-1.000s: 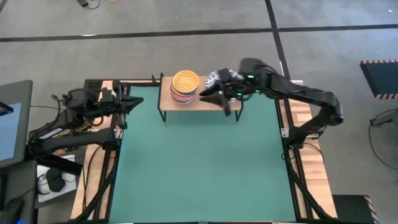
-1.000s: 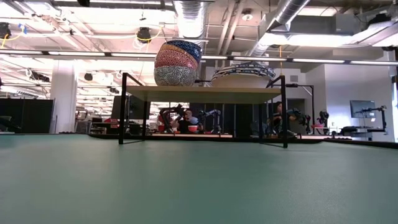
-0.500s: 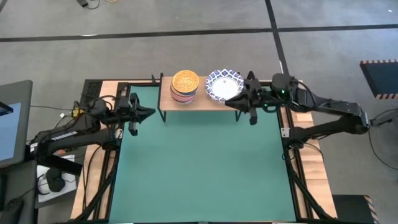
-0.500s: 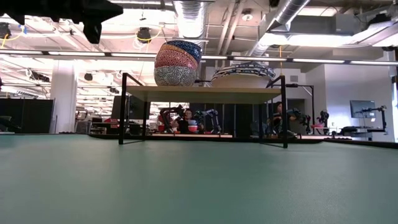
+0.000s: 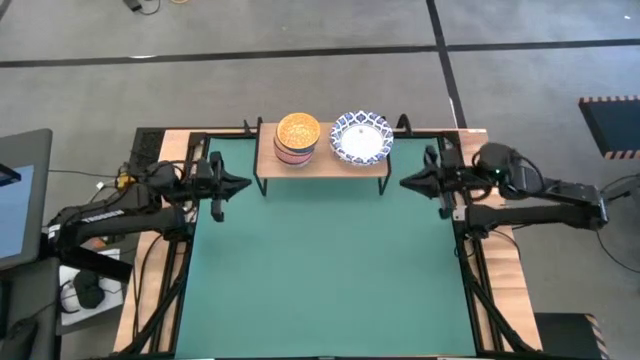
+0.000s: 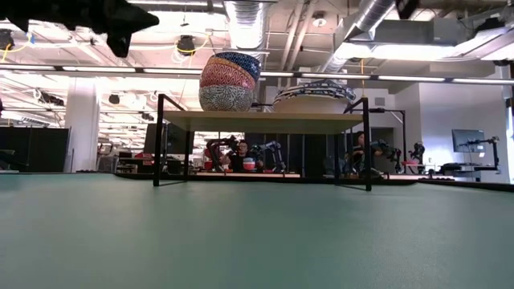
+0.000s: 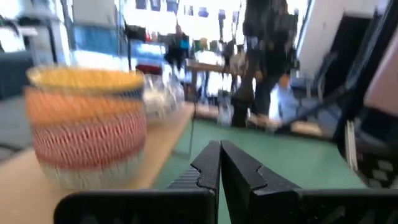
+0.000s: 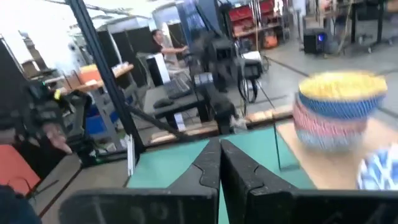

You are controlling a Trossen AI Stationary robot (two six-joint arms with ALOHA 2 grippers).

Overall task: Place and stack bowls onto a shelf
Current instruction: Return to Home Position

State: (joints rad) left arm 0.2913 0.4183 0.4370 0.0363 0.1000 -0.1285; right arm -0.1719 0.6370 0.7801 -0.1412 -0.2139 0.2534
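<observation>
The light-wood shelf (image 5: 322, 166) (image 6: 265, 121) stands on black legs at the table's far edge. On its left part sits a stack of small bowls (image 5: 298, 136) (image 6: 230, 81) (image 7: 87, 127) (image 8: 339, 111), nested one in another, the golden yellow one on top. To their right rests a stack of white bowls with blue rims (image 5: 361, 138) (image 6: 313, 95) (image 8: 379, 169). My left gripper (image 5: 244, 183) (image 7: 219, 147) is shut, left of the shelf and off the table. My right gripper (image 5: 404, 182) (image 8: 219, 144) is shut, right of the shelf.
The green mat (image 5: 320, 270) spreads in front of the shelf, with wooden frame rails (image 5: 480, 190) along its sides. In the low view my left arm (image 6: 120, 20) shows dark at the top left. People sit in the room beyond the table (image 6: 241, 152).
My right gripper has drawn back from over the white bowls on the shelf toward the table's right edge, and the white stack now shows uncovered. My left gripper has moved a little toward the shelf and the near edge and is still moving. The bowls have stayed in place.
</observation>
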